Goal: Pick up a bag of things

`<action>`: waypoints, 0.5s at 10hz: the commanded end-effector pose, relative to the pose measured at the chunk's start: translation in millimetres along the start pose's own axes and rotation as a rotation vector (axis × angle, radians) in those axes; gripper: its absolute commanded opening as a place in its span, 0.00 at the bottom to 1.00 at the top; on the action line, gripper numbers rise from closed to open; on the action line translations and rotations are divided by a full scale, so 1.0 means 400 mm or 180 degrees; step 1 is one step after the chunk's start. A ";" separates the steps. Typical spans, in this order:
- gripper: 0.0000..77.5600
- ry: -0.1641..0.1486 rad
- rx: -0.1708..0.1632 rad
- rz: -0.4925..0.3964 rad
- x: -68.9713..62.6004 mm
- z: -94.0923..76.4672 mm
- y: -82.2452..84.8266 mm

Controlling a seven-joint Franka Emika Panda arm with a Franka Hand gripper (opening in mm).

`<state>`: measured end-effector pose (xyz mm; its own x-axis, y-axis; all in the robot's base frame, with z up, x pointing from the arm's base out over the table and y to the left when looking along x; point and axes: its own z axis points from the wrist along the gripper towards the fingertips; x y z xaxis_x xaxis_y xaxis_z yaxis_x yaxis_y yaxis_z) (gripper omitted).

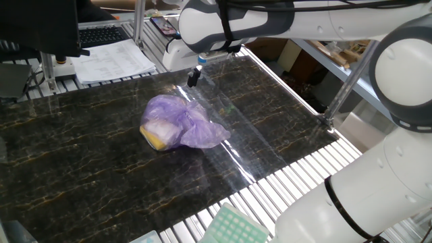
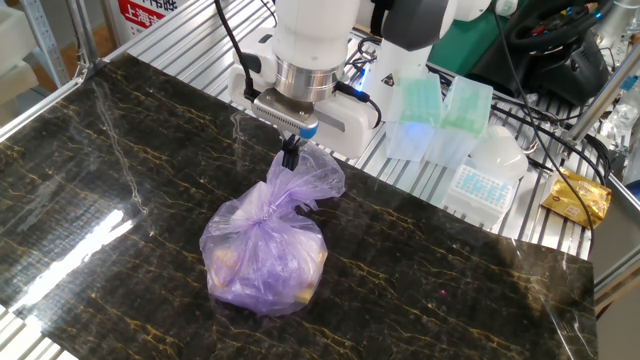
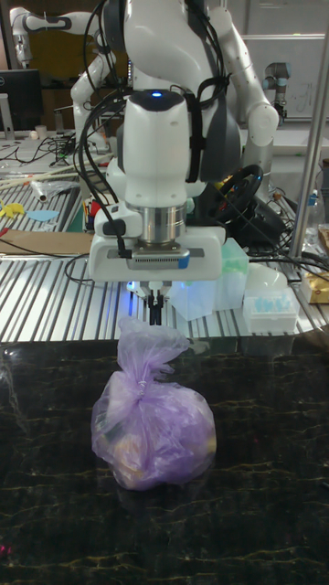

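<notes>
On the dark table, the bag rests below the gripper, whose jaws look closed, holding nothing; thin plastic could slip if pinched poorly.

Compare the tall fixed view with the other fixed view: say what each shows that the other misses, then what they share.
Only the tall fixed view shows the second white arm standing behind the robot and the monitor at far left. Only the other fixed view shows the whole yellow packet lying on the rails at right. Both show the purple bag resting on the dark table, with the gripper just above its knotted top, fingers close together.
</notes>
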<state>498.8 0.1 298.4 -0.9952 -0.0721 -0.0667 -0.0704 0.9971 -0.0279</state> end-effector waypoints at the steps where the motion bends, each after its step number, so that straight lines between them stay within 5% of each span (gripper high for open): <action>1: 0.00 -0.0011 -0.0001 -0.0012 -0.001 -0.003 -0.001; 5: 0.00 -0.0013 -0.0001 -0.0017 -0.001 -0.002 -0.003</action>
<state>498.7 -0.8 298.1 -0.9946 -0.0789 -0.0671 -0.0771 0.9966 -0.0281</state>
